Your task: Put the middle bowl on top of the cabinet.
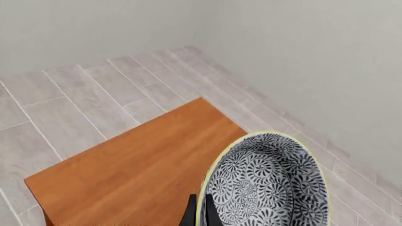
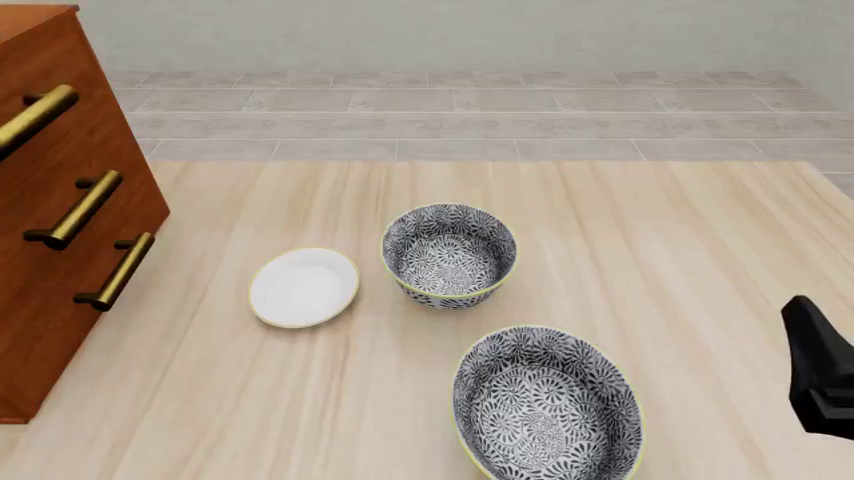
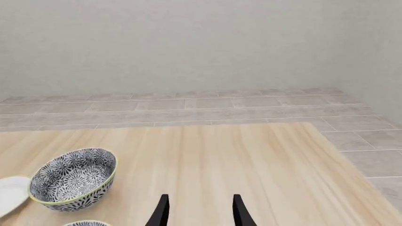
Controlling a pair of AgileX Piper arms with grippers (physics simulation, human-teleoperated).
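The middle bowl [image 1: 267,183], black-and-white floral with a pale yellow rim, hangs tilted in the left wrist view with its inside facing the camera. My left gripper [image 1: 199,215] is shut on its rim, one dark finger on each side. Below it lies the cabinet's [image 1: 138,169] reddish-brown top, and the bowl overlaps the top's edge. In the front view the cabinet [image 2: 34,330] stands at the far left; the left gripper and the held bowl are out of that frame. My right gripper [image 3: 199,214] is open and empty, low over the table's right side.
On the table are a small white plate [image 2: 304,287], a deeper patterned bowl [image 2: 450,255] beside it, and a wide patterned bowl [image 2: 547,405] near the front. The right arm [image 2: 817,365] shows at the right edge. Brass handles [image 2: 83,210] jut from the cabinet front.
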